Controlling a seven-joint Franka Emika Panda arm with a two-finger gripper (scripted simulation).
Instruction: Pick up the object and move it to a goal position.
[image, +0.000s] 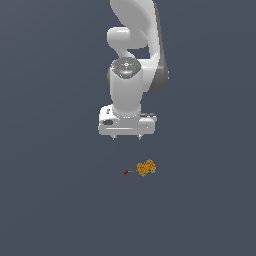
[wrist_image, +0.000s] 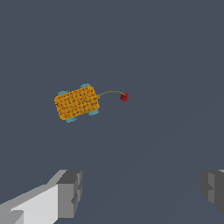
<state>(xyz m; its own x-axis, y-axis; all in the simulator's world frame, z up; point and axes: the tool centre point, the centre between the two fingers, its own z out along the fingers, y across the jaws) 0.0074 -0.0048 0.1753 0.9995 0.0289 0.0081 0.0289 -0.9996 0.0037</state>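
The object (image: 146, 168) is a tiny lumpy orange piece with dark speckles and cyan edges. It lies on the flat grey floor. A thin stem runs from it toward the exterior view's left and ends in a red tip (image: 126, 172). It also shows in the wrist view (wrist_image: 77, 103), with its red tip (wrist_image: 124, 96). My gripper (image: 126, 137) hangs above and behind the object, apart from it. Its jaws are spread wide and hold nothing. In the wrist view the gripper (wrist_image: 142, 188) shows grey fingertips (wrist_image: 70, 192) far apart, with the object off to one side of the gap.
The white arm (image: 132, 60) rises behind the gripper at the top of the exterior view. The floor (image: 50, 200) is a plain dark grey surface.
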